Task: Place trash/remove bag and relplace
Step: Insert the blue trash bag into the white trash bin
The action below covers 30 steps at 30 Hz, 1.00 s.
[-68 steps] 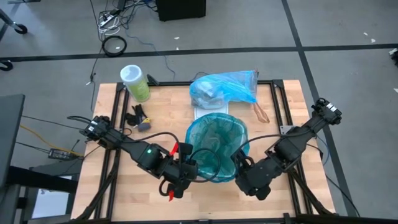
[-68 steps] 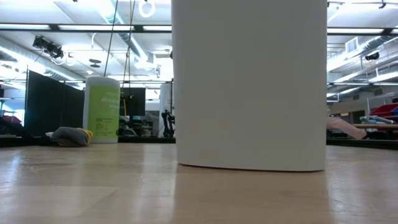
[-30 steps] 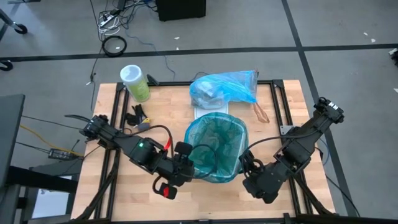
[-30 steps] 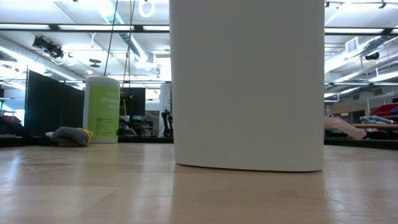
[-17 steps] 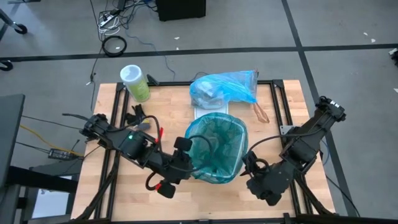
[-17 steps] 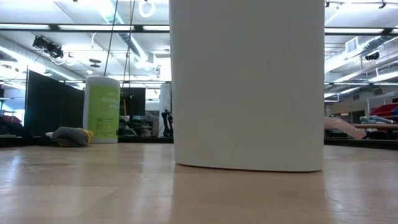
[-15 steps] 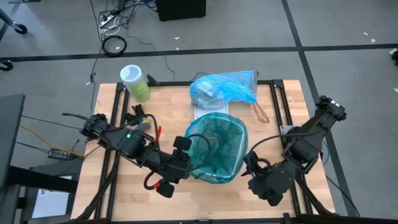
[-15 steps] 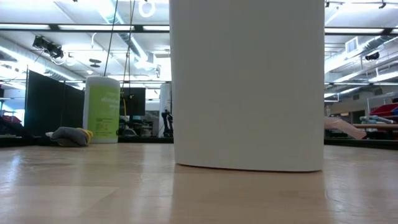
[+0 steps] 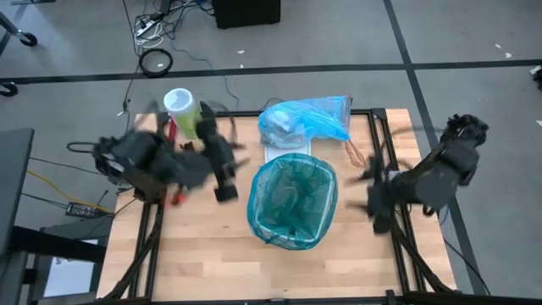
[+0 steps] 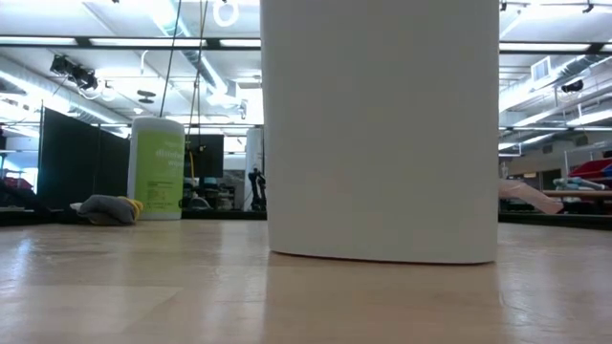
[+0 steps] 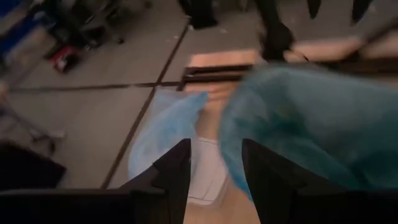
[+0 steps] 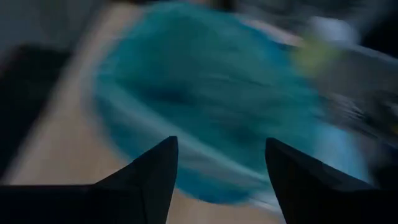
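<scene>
A white bin (image 10: 382,129) stands mid-table, lined with a teal-green plastic bag (image 9: 292,203) whose rim is stretched over the bin's mouth. The light blue bag (image 9: 303,120) lies bulging on the table just beyond the bin, with pale lumps showing through it; it shows again in the left wrist view as the bag (image 11: 166,132). My left gripper (image 9: 225,174) hangs open in the air left of the bin. My right gripper (image 9: 375,199) hangs open right of the bin. Neither holds anything.
A green canister (image 9: 184,110) stands at the far left corner, the same canister (image 10: 156,167) in the low view. A white sheet (image 9: 284,158) lies between bin and blue bag. A brown looped thing (image 9: 354,152) lies at the far right. Black frame rails (image 9: 379,127) edge the table.
Both grippers have left the near rim of the bin and risen, moving fast. My left gripper has swung toward the table's left and far edges, my right toward the right and far edges, and both have rolled. The teal-green liner stays stretched over the bin.
</scene>
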### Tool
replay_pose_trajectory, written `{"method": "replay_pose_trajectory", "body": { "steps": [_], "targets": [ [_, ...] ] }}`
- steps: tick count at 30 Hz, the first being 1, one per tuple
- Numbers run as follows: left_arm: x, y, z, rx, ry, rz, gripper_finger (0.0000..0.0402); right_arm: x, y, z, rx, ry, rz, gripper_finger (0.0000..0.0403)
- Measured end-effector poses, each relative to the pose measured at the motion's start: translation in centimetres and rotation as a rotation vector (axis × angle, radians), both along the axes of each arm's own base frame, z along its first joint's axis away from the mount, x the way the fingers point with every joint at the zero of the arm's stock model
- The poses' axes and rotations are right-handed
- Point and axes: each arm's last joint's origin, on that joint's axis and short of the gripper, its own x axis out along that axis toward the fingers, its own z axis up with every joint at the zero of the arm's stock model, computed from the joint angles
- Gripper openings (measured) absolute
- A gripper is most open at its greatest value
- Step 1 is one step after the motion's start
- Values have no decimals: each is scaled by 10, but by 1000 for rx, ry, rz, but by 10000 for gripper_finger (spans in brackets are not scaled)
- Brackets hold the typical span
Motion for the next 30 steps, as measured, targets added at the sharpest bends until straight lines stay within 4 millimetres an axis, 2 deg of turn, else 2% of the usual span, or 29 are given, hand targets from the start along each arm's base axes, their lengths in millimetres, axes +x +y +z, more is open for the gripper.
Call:
{"method": "replay_pose_trajectory", "body": {
  "steps": [4,7,10,15,18,23,25,30],
  "targets": [
    [-14,29,16,-129,-107,76,152,-15,-27,8,-102,-78,-239,228],
    [-16,44,19,-248,-119,61,152,-16,-37,11,-146,-81,-285,228],
    [-11,53,12,-333,-84,72,152,-12,-40,11,-150,-63,-281,228],
    [4,63,-20,-463,-29,117,152,-9,-41,9,-157,-26,-219,228],
    [3,69,-41,-565,-34,113,152,-8,-40,8,-153,-16,-197,228],
    [-3,91,-71,-734,-178,141,152,-8,-39,8,-165,-3,-163,228],
    [-3,101,-82,-842,-248,99,152,-8,-39,8,-169,2,-149,228],
    [7,111,-125,-1036,-235,42,152,-8,-39,8,-177,6,-140,228]
  ]
}}
